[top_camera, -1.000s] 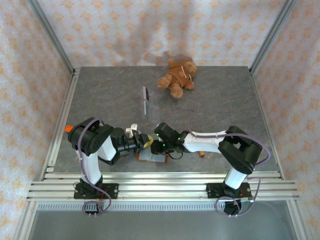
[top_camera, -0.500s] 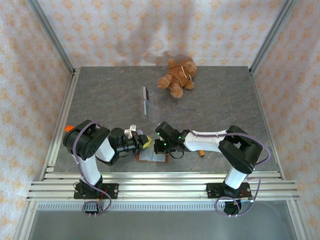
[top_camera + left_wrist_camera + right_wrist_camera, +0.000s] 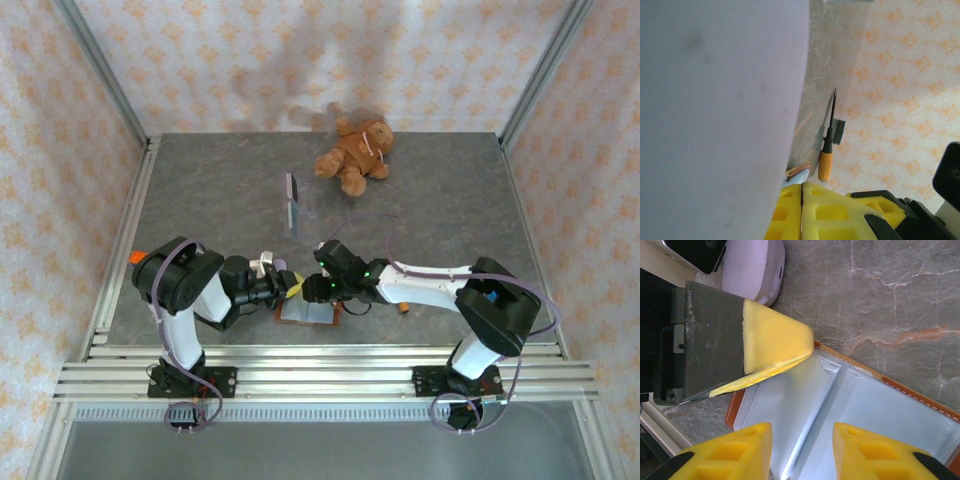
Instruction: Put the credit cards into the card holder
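While both arms bend inward along the near edge, the left claw (image 3: pixel 290 286) and the right claw (image 3: pixel 802 450) sit tip to tip over the open wallet (image 3: pixel 305 313).

desk (image 3: pixel 450 200): grey, stone-patterned top with patterned walls on three sides.
bear (image 3: pixel 353 155): brown, lying at the far middle of the desk.
right claw: open, with its two yellow fingers spread just above the wallet's middle fold (one finger over each inner pocket).
left claw: closed. In its own camera the yellow pads meet along a thin seam. From the right wrist, its pointed tip touches the edge of one inner pocket.
wallet: brown outside, with the pale inner pockets facing up. It lies flat and open close to the near edge, under both claws.
cards (image 3: pixel 292 202): lying together on the desk toward the bear, well apart from the wallet.
screwdriver (image 3: pixel 829 139): orange handle and black shaft, lying on the desk beside the right arm, near the wallet.
pale blur: a smooth surface takes up the left side of the left wrist view (too close to the lens to tell what it is).
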